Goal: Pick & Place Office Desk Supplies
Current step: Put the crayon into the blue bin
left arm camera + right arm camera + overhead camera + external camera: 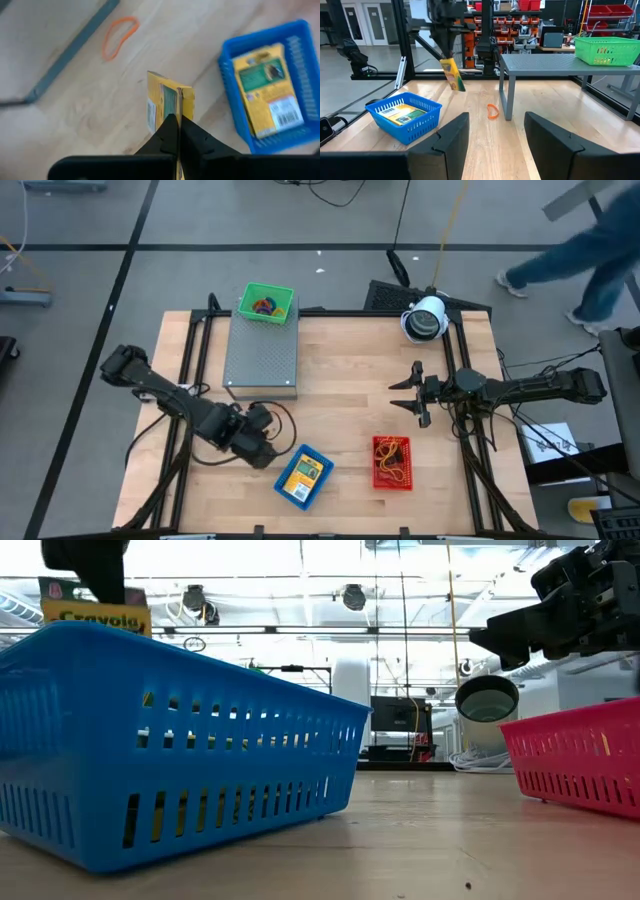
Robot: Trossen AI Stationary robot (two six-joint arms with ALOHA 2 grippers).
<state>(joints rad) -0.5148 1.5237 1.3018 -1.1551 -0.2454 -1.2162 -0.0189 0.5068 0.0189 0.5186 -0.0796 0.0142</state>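
My left gripper (178, 119) is shut on a yellow packet (167, 100), which in the right wrist view hangs as the packet (453, 74) above the table, beside the blue basket (405, 116). Another yellow packet (267, 90) lies flat in that basket (303, 477). An orange rubber band (119, 37) lies on the wood near the grey stand's leg (504, 95). The red basket (392, 462) holds several rubber bands. My right gripper (495, 125) waits open at the table's right (408, 392), holding nothing. My left gripper pinches the yellow packet's upper end (172, 107) between its two fingers, which come steeply from above. The packet hangs below the fingers, tilted, clear of the table and of the blue basket; its printed top (95, 612) shows above the basket's rim.
A large grey perforated metal stand (262, 350) stands at the back left with a green basket (266, 303) on its far end. A white round open container sits at the back right. Bare wood lies between the blue and red baskets. A person walks beyond the table's far right corner.
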